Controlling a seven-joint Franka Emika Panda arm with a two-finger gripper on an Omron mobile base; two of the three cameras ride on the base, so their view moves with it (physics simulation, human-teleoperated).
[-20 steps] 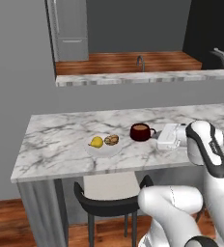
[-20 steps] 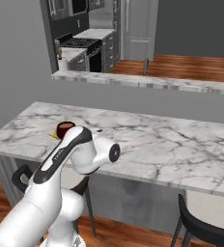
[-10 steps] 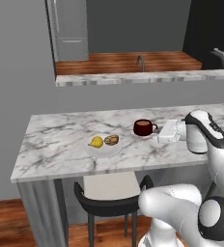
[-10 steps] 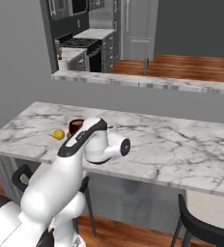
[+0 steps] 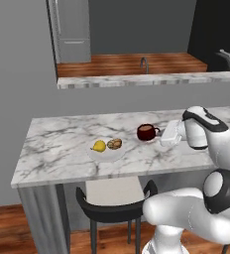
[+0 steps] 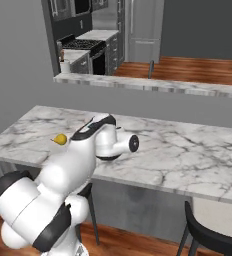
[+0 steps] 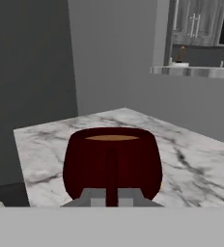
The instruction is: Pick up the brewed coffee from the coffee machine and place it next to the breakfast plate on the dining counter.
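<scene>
White arm (image 6: 95, 145) over the dining counter (image 6: 188, 150) — yellow fruit (image 6: 61, 139) beside it.

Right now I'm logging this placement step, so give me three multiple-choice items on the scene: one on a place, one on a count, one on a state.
1. Where is the mug?
A. Just above the dining counter, right of the breakfast plate
B. On the plate
C. On the stool

2. How many foods lie on the plate?
A. One
B. Two
C. Four

3. How is the mug?
A. Tipped over
B. Upright, holding light brown coffee
C. Upright, empty

Answers: 1 A, it is held just above the marble apart from the plate. 2 B, a yellow fruit and a brown pastry. 3 B, the hand view shows its level rim and liquid, with the gripper at its handle.
</scene>
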